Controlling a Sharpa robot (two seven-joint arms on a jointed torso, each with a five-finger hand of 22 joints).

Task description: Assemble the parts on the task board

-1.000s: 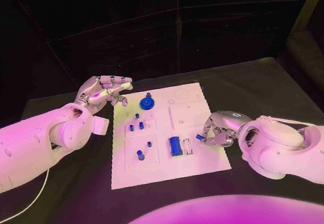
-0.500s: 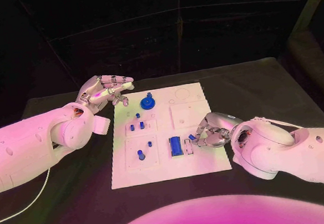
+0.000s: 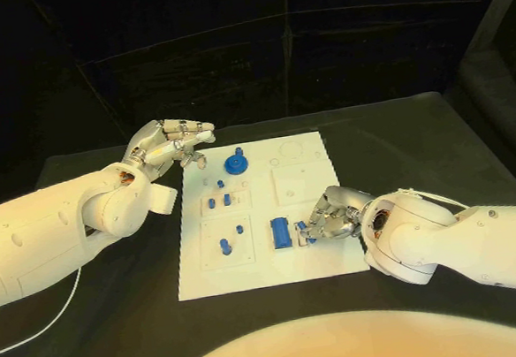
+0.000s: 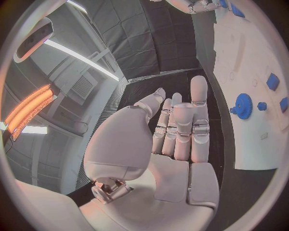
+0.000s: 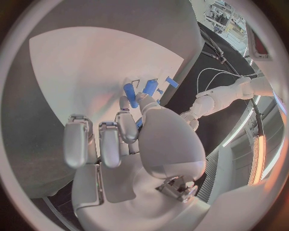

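The right robot hand (image 3: pixel 330 215) pinches a small blue part (image 3: pixel 303 229) over the white board (image 3: pixel 270 266), beside the blue block (image 3: pixel 279 233). The left robot hand (image 3: pixel 171 143) hovers empty, fingers loosely apart. The part looks light, stiff and slippery, best gripped by its sides.

black table (image 3: pixel 407 137) | white cable (image 3: pixel 29 338) trailing across its near-left part

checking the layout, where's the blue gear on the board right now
In the head view the blue gear sits at the far end of the task board on its left side, just right of the left hand, which hovers beside the board without touching it.
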